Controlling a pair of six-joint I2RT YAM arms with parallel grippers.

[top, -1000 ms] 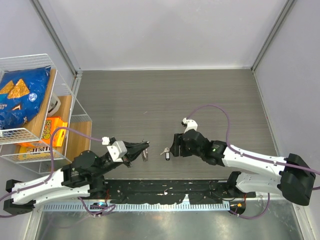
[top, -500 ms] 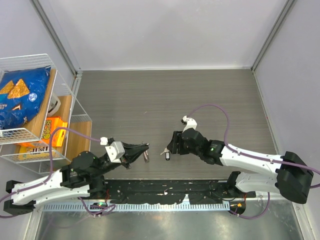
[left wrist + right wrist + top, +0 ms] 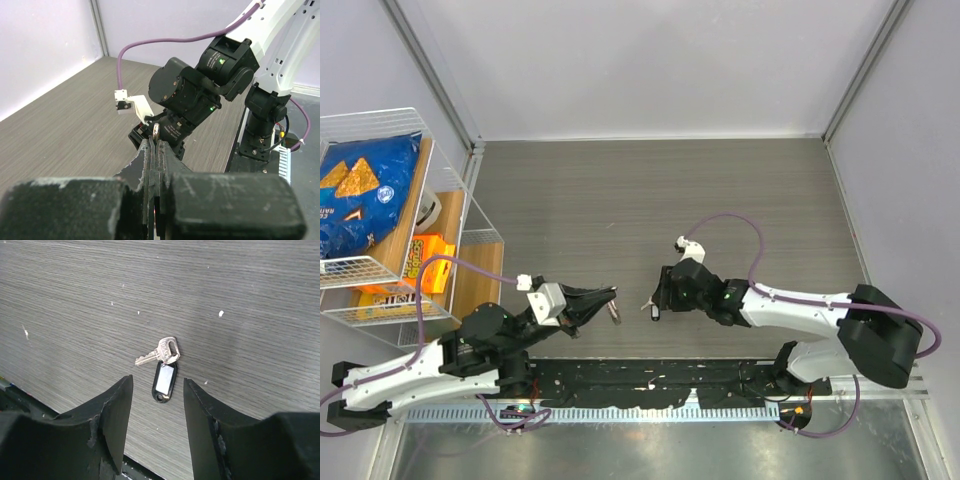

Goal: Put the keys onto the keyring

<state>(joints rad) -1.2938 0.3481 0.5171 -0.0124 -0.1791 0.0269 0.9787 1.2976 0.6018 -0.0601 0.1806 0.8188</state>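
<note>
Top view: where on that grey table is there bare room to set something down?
The far half of the grey wood-grain table, between the white wire rack and the right wall, is bare. Crowded: the near strip, where the left pincer, shut on a silvery metal piece, faces the open right pincer over a black-tagged silver key.

Left: white wire rack [image 3: 448,160], blue chip bag [image 3: 362,200] on top, orange snack packet [image 3: 420,260] below on wooden shelf [image 3: 480,285]. Grey wood-grain table [image 3: 620,200] between pale walls; black rail [image 3: 650,383] along near edge.
</note>
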